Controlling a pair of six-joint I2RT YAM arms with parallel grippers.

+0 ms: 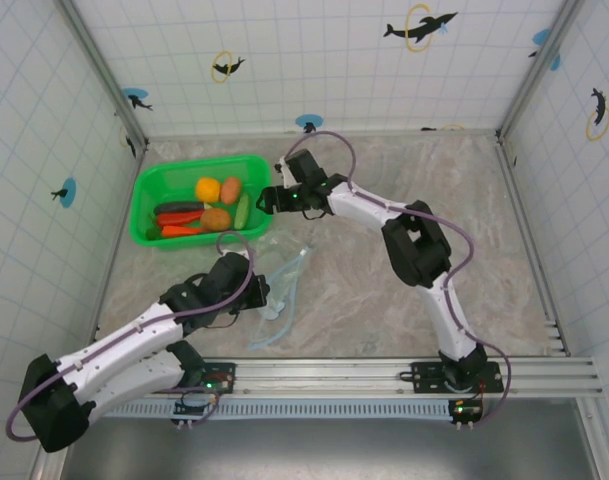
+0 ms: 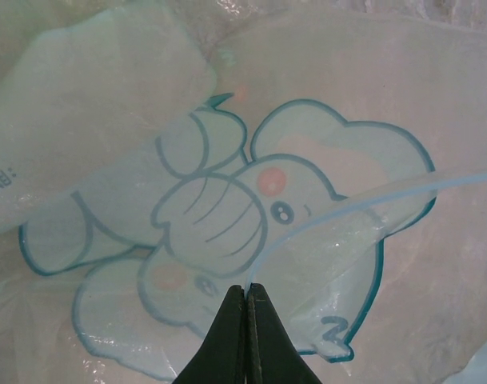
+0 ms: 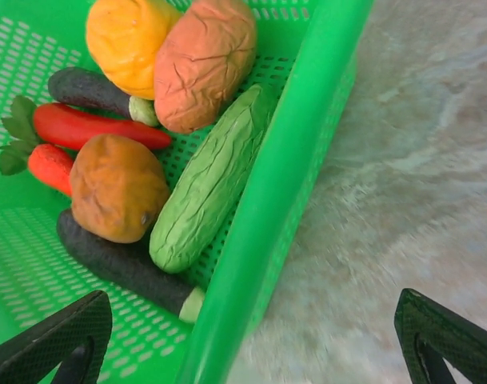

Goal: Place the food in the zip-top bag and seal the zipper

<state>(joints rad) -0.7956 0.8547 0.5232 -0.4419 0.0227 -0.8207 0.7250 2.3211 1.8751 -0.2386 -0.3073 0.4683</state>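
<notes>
Right wrist view: right fingers (image 3: 63,340) gape empty; the green cucumber (image 3: 207,184) lies ahead-left of them, lengthwise along the basket (image 3: 307,120) wall. The left fingers (image 2: 231,344) pinch the zip-top bag (image 2: 307,160).

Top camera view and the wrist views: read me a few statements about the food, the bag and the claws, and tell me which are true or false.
1. The toy food all lies in the green basket. True.
2. The left claw is pinched shut on the zip-top bag at its zipper. True.
3. The right claw holds the green cucumber. False: the claw is open and empty over the basket's rim, and the cucumber lies in the basket.
4. The bag holds an orange piece. False: it looks empty.
</notes>
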